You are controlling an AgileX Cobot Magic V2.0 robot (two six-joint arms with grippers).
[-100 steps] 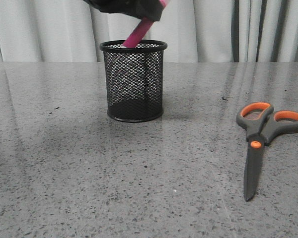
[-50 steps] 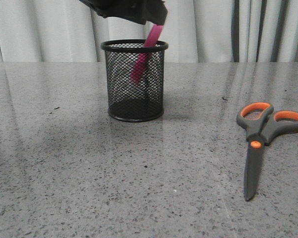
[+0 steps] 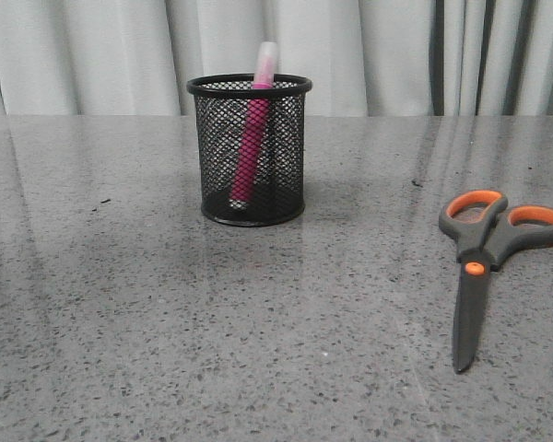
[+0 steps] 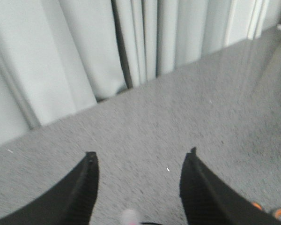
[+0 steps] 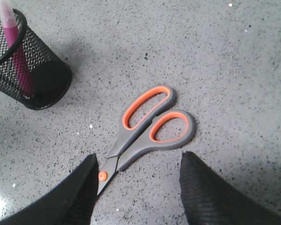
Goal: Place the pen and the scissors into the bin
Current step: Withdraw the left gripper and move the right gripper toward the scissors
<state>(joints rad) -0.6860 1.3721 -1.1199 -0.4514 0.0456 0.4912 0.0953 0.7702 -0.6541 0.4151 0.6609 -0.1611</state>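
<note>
The pink pen (image 3: 251,138) stands leaning inside the black mesh bin (image 3: 249,149), its whitish cap above the rim. It also shows in the right wrist view (image 5: 16,56) in the bin (image 5: 37,79). The scissors (image 3: 484,253) lie flat on the table at the right, blades toward the front. In the right wrist view the scissors (image 5: 150,126) lie just beyond my open right gripper (image 5: 138,159), the pivot beside the left finger. My left gripper (image 4: 140,157) is open and empty above the bin; the pen's cap tip (image 4: 129,217) shows below it. Neither gripper shows in the front view.
The table is grey speckled stone (image 3: 166,322). Pale curtains (image 3: 396,55) hang behind its far edge.
The left gripper has let go of the pen, which dropped into the bin and now leans there. The gripper has risen out of the front view.
</note>
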